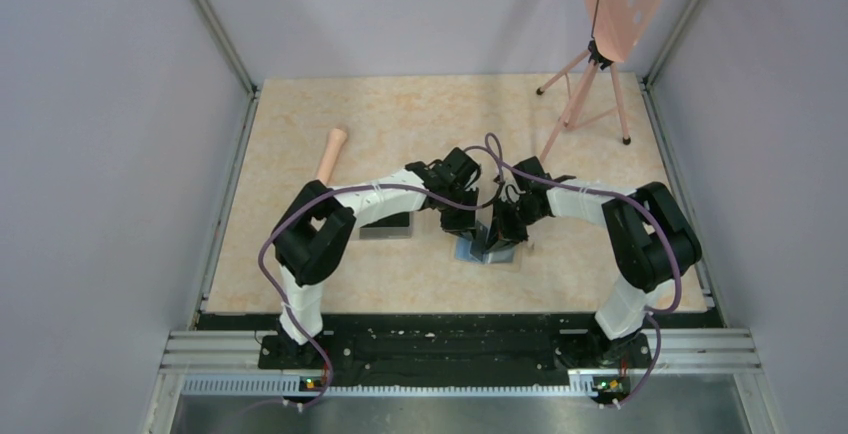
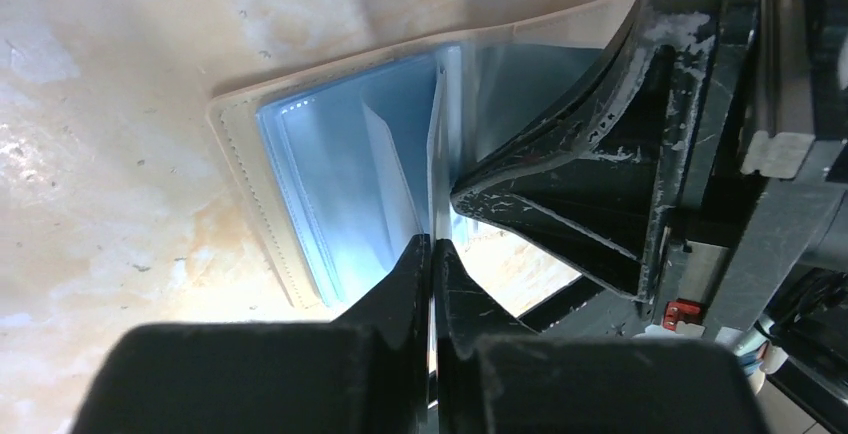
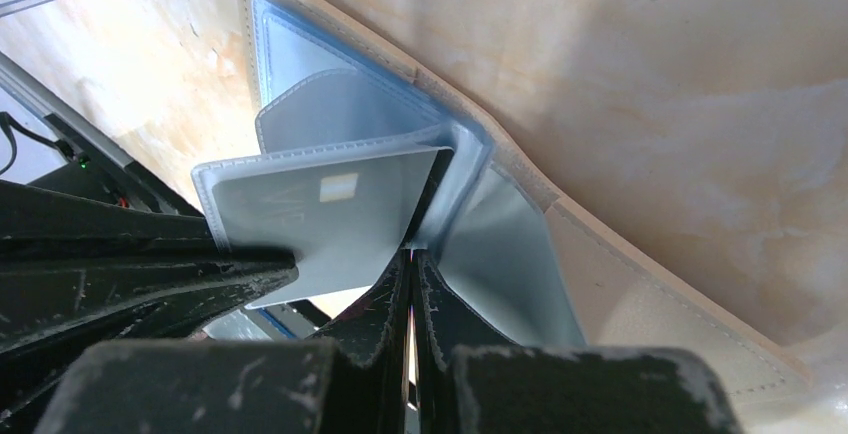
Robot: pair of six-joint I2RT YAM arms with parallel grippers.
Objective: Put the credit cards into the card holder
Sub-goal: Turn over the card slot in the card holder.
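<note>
pinching sleeves (image 3: pixel 330 219) of the open card holder (image 2: pixel 236 139), left and right jaws closed

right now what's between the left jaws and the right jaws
A raised plastic sleeve of the open card holder stands in that gap, a pale square showing through it. The right wrist view shows it best.

A wooden handle (image 1: pixel 331 154) lies well apart from a pink tripod stand (image 1: pixel 590 94).

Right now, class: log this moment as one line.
wallet: open on table | left claw: shut on sleeve | right claw: shut on sleeve
</note>
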